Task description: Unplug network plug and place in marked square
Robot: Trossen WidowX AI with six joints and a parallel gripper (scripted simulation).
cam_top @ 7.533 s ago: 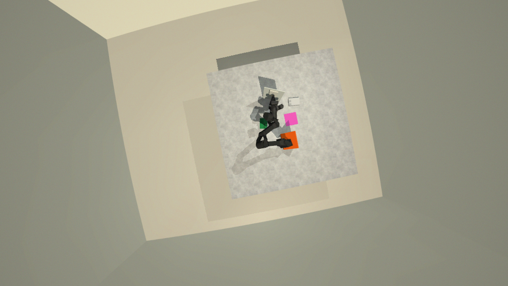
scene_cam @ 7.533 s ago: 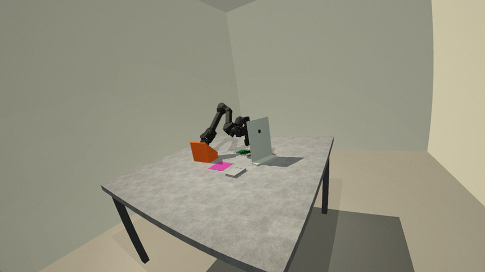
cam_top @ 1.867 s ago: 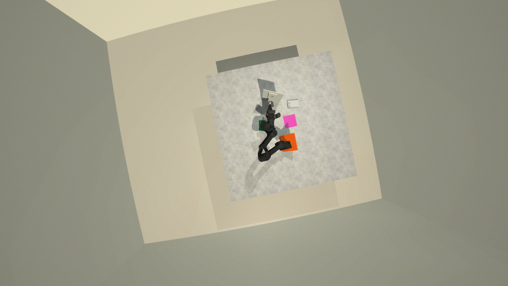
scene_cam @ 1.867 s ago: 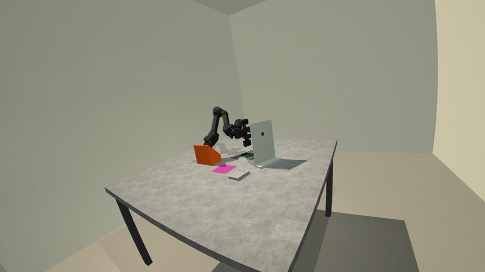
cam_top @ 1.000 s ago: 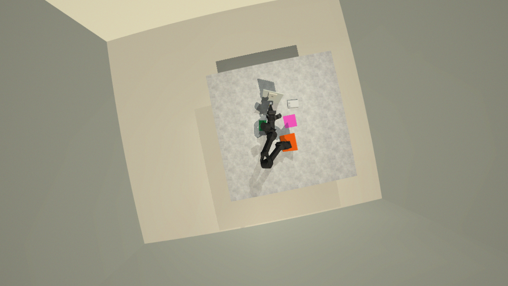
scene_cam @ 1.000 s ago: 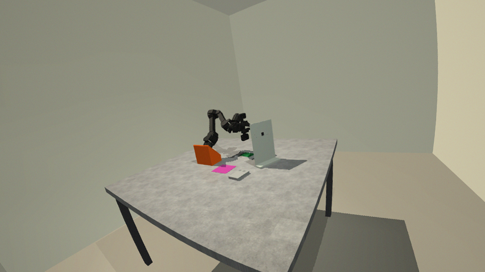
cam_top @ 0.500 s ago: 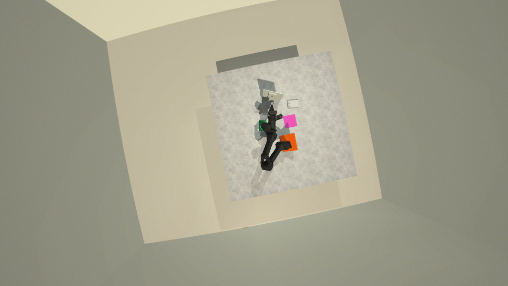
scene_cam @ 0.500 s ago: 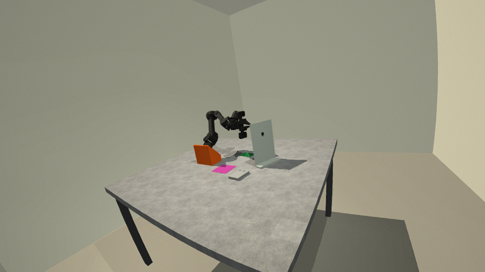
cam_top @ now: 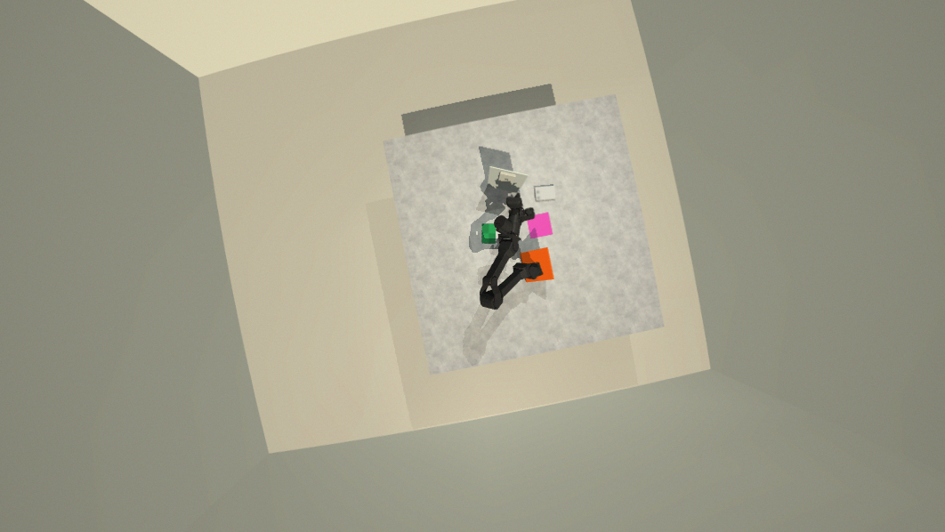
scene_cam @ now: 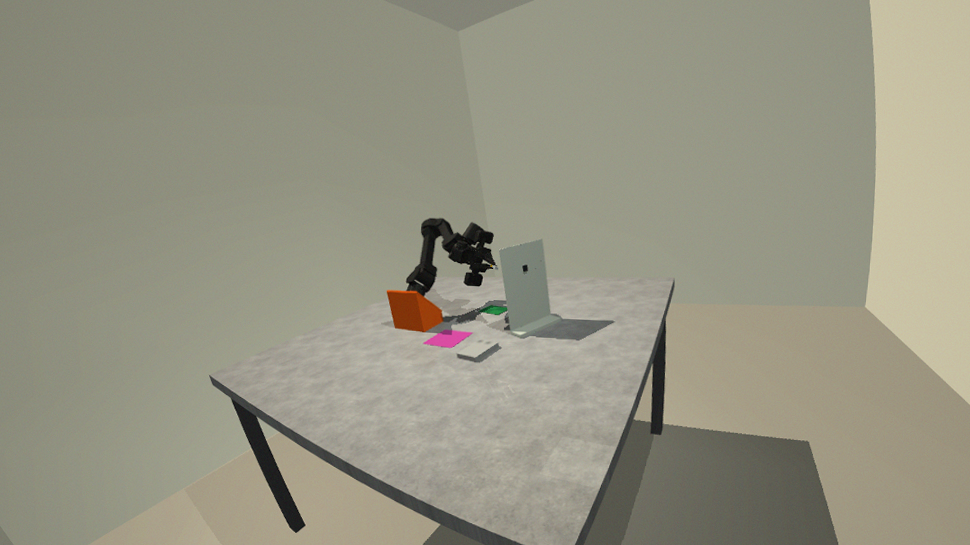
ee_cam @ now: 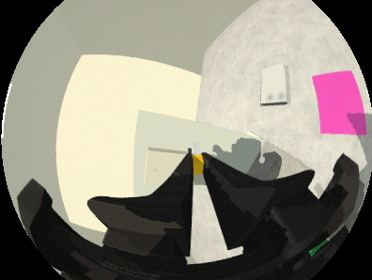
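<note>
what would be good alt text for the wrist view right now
Black gripper fingers pinch a yellow and clear plug in front of a pale upright panel; on the table beyond, to the right, lie a small white box and a pink square.

We can read no text, labels, brands, numbers or signs in any of the three views.
</note>
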